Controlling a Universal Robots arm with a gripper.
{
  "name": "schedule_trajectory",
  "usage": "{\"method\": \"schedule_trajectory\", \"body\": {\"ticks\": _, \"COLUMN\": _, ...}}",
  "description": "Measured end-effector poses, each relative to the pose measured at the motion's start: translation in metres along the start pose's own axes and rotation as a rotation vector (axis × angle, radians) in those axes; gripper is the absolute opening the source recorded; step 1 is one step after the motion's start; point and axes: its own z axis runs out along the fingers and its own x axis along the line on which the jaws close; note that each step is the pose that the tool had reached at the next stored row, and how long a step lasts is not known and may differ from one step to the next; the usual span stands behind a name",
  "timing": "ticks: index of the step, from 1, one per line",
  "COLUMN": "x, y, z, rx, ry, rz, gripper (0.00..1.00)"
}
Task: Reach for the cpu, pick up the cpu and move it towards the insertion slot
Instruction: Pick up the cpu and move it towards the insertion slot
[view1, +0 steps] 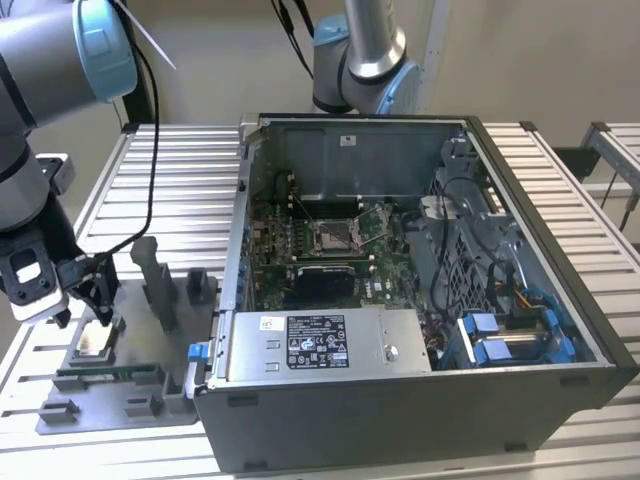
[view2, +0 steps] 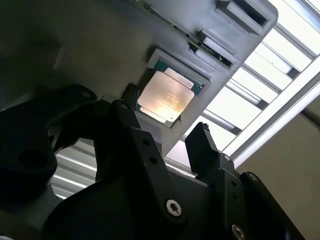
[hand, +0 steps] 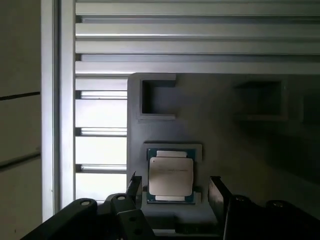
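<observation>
Gripper (hand: 174, 186) spread wide, fingers flanking the cpu (hand: 171, 176), apparently not touching it; cpu lies flat in a grey tray (hand: 240, 150) recess; insertion slot (view1: 333, 236) well apart, inside the computer case (view1: 400, 410).

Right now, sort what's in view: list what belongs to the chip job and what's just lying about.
Job: chip, in its tray recess; socket inside the computer case; end effector, open, either side of the chip.
Lying about: memory stick; grey upright blocks; power supply.

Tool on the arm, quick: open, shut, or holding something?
The tool: open, holding nothing, poised over the cpu in its grey tray.
</observation>
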Motion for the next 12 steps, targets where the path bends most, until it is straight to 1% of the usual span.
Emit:
{"method": "schedule_trajectory", "body": {"ticks": 3, "x": 0.0009, "y": -0.0002, "z": 0.0053, "rx": -0.0001, "ry": -0.0001, "rz": 0.001, "gripper": 1.0}}
{"method": "schedule_trajectory", "body": {"ticks": 12, "x": 0.001, "y": -0.0007, "z": 0.0177, "rx": 0.0, "ry": 0.0, "rz": 0.001, "gripper": 1.0}}
